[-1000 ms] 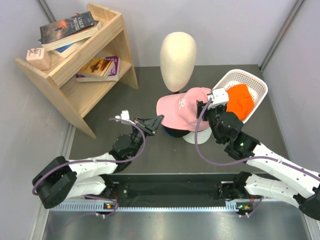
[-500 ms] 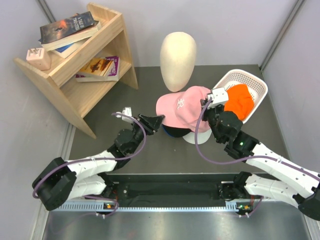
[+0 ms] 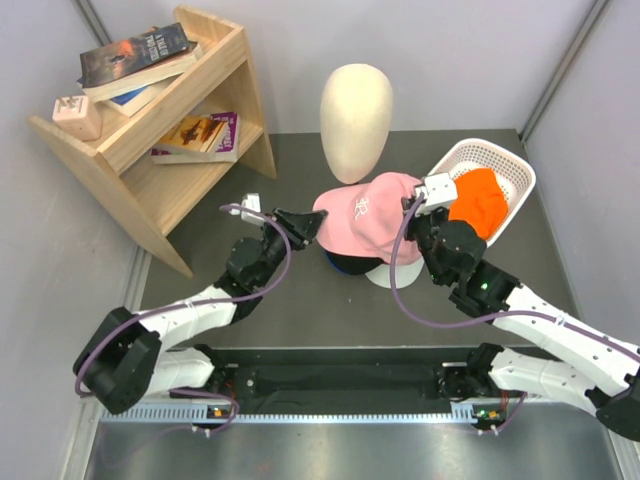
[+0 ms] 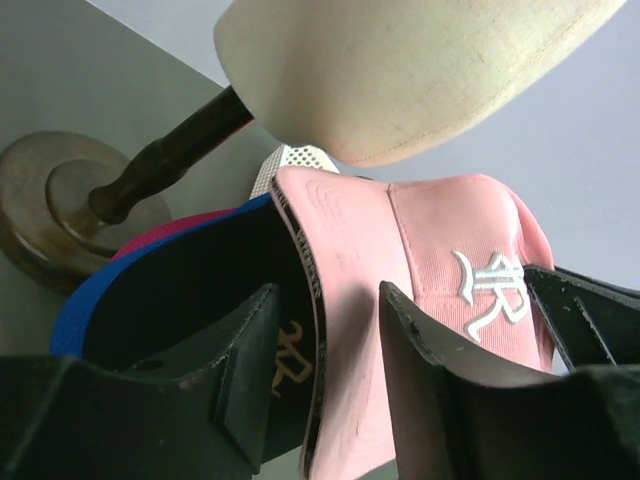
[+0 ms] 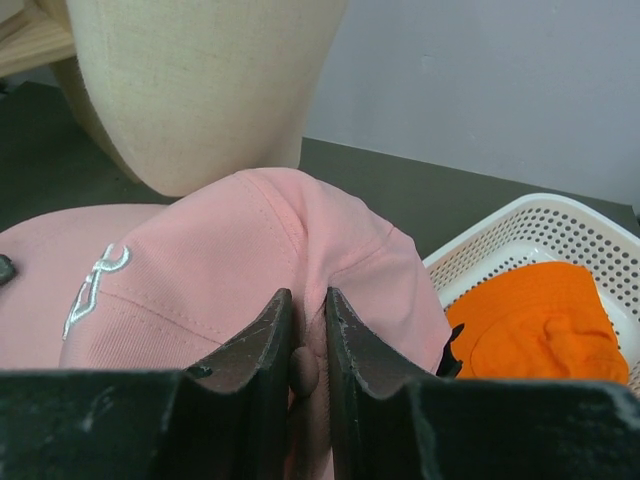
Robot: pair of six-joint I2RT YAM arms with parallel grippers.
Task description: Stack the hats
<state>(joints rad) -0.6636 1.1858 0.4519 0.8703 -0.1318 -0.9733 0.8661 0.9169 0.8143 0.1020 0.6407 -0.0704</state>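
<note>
A light pink cap lies on top of a pile of caps. A black cap and a white brim show under it. My right gripper is shut on the pink cap's crown, pinching the fabric at its top button. My left gripper is open, its fingers on either side of the pink brim's edge. The left wrist view shows the black cap's logo with blue and magenta brims below. An orange bucket hat lies in the basket.
The cream mannequin head stands on its wooden foot just behind the pile. The white slatted basket is at the right, close to my right gripper. A wooden shelf with books is at the far left.
My left gripper has moved forward, up to the pink cap's brim, which now lies between its fingers. My right gripper has just closed on the crown.
</note>
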